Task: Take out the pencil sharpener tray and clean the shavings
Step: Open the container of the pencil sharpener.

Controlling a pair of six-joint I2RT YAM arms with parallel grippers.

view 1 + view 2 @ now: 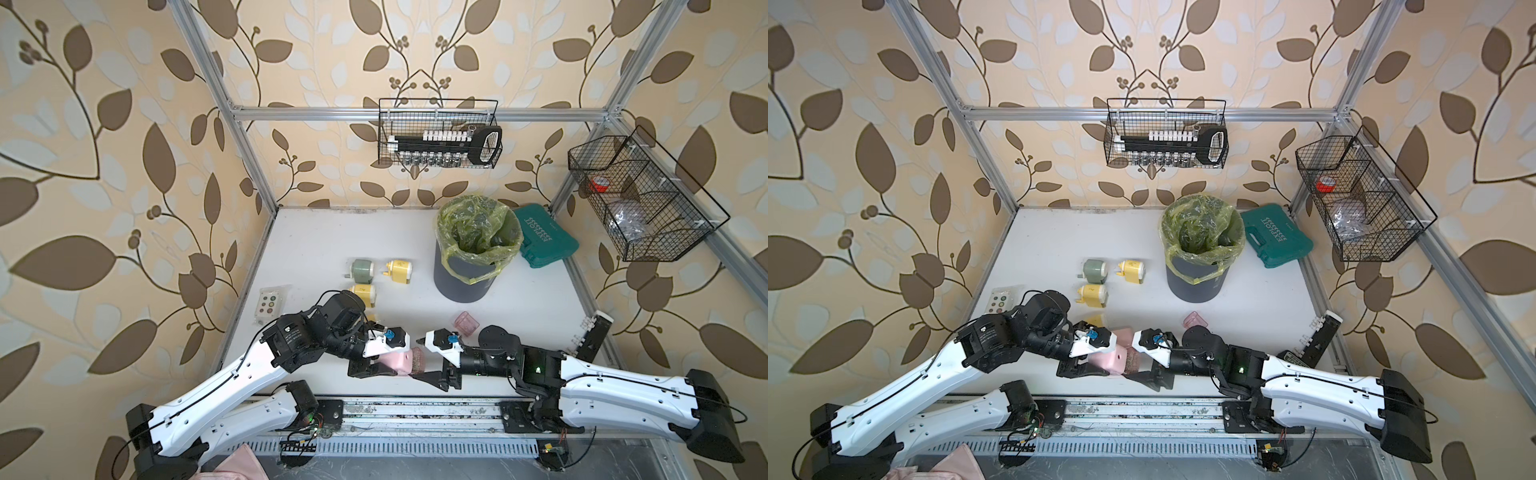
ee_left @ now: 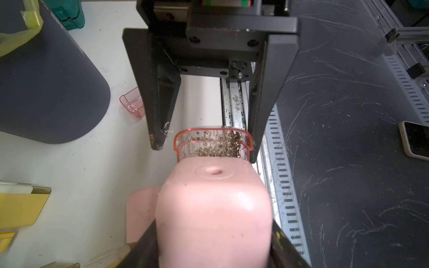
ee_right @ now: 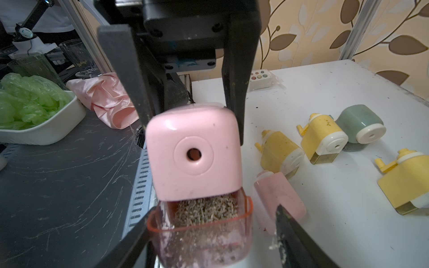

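My left gripper (image 2: 213, 251) is shut on a pink pencil sharpener (image 2: 213, 208) (image 3: 192, 150), held near the table's front edge in both top views (image 1: 395, 362) (image 1: 1106, 359). Its translucent pink tray (image 3: 199, 239) (image 2: 212, 141) sticks partway out of the body, toward the right arm. Brownish shavings (image 3: 206, 211) fill the tray. My right gripper (image 3: 209, 243) (image 1: 424, 365) is open around the tray. One of its fingers (image 2: 257, 116) lies against the tray's side, and the other (image 2: 160, 116) stands apart from it.
A grey bin (image 1: 465, 266) with a yellow-green liner stands behind, with an empty pink tray (image 1: 467, 322) in front of it. Yellow sharpeners (image 3: 278, 153) and a green one (image 3: 359, 125) lie on the white table (image 1: 332, 232). Another pink sharpener (image 3: 278, 197) lies close by. A teal case (image 1: 544, 237) is at the back right.
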